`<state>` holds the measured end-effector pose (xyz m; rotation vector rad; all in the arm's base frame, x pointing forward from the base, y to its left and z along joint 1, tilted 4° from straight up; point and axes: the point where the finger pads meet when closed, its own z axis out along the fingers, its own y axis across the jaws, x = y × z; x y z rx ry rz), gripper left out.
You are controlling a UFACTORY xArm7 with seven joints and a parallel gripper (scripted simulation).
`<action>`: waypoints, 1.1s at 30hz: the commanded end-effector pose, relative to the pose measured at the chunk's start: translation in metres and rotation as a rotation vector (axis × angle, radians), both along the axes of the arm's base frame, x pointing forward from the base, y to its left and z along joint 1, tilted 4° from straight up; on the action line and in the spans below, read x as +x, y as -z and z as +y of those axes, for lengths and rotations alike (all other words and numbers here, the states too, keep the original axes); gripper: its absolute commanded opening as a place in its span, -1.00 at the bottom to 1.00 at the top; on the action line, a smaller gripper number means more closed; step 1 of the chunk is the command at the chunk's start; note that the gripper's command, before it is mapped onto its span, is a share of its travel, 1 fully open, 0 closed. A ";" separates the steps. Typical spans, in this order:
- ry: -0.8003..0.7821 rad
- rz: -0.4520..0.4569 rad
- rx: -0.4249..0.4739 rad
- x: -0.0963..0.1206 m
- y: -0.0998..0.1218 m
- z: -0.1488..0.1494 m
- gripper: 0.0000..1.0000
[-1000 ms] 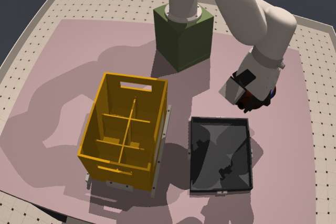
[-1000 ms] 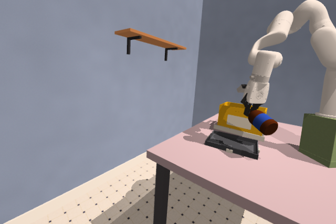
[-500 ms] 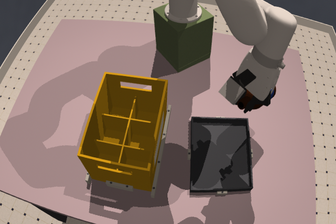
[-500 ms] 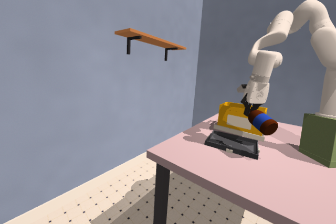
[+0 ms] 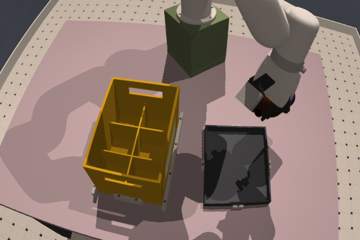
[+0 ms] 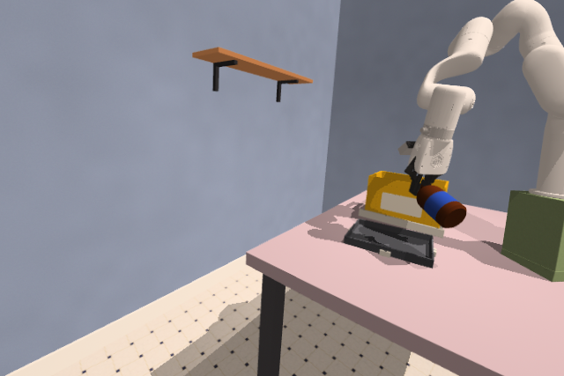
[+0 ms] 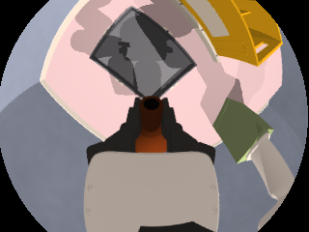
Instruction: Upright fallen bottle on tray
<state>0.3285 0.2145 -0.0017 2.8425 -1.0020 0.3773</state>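
In the exterior view, the near edge of the pink counter (image 5: 305,173) (image 6: 364,290) (image 7: 193,126) slants from the middle of the frame to the lower right, with a dark square leg (image 6: 271,326) below its left corner.

Right of centre, the brown bottle with a blue band (image 5: 262,105) (image 6: 441,206) (image 7: 151,123) hangs in the air above the counter, tilted well over, its broad base towards the lower right. The black-fingered end effector (image 5: 274,113) (image 6: 419,188) (image 7: 151,105) is partly closed, its fingers gripping the bottle by the narrower neck part; the wrist view shows the round dark mouth between them.

Lower and to the left lies the shallow square black tray (image 5: 237,203) (image 6: 410,259) (image 7: 120,78), flat on the counter and apart from the bottle, with small pale blocks at its sides.

Behind the tray stands the yellow crate with crossed dividers (image 5: 151,194) (image 6: 373,196) (image 7: 241,43), upright and level, pale strips along its foot.

At the right edge, the olive-green block (image 5: 178,42) (image 6: 532,235) (image 7: 241,130) carries the white arm (image 5: 255,8) (image 6: 542,76) (image 7: 275,169).

Farther off, in the upper middle, an orange-brown plank shelf (image 6: 263,68) on black brackets is fixed to the blue-grey wall (image 6: 137,135).
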 end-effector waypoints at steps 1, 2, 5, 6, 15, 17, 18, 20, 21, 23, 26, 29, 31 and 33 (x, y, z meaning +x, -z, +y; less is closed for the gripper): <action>-0.001 -0.019 -0.015 0.000 -0.001 0.001 -1.00; -0.001 -0.024 -0.019 0.000 -0.001 0.001 -1.00; -0.001 -0.039 -0.033 0.000 -0.001 0.001 -1.00; -0.002 -0.045 -0.038 0.000 -0.001 0.001 -1.00; -0.002 -0.084 -0.067 0.000 -0.001 0.001 -1.00; -0.002 -0.094 -0.073 0.000 -0.001 0.002 -1.00; -0.002 -0.099 -0.076 0.000 -0.002 0.002 -1.00; -0.003 -0.107 -0.081 0.000 -0.002 0.002 -1.00; -0.003 -0.110 -0.083 0.000 -0.002 0.002 -1.00; -0.003 -0.115 -0.086 0.000 -0.002 0.002 -1.00; -0.003 -0.120 -0.089 0.001 -0.002 0.002 -1.00; -0.003 -0.121 -0.089 0.001 -0.002 0.002 -1.00; -0.003 -0.122 -0.090 0.001 -0.002 0.002 -1.00; -0.003 -0.122 -0.090 0.001 -0.002 0.002 -1.00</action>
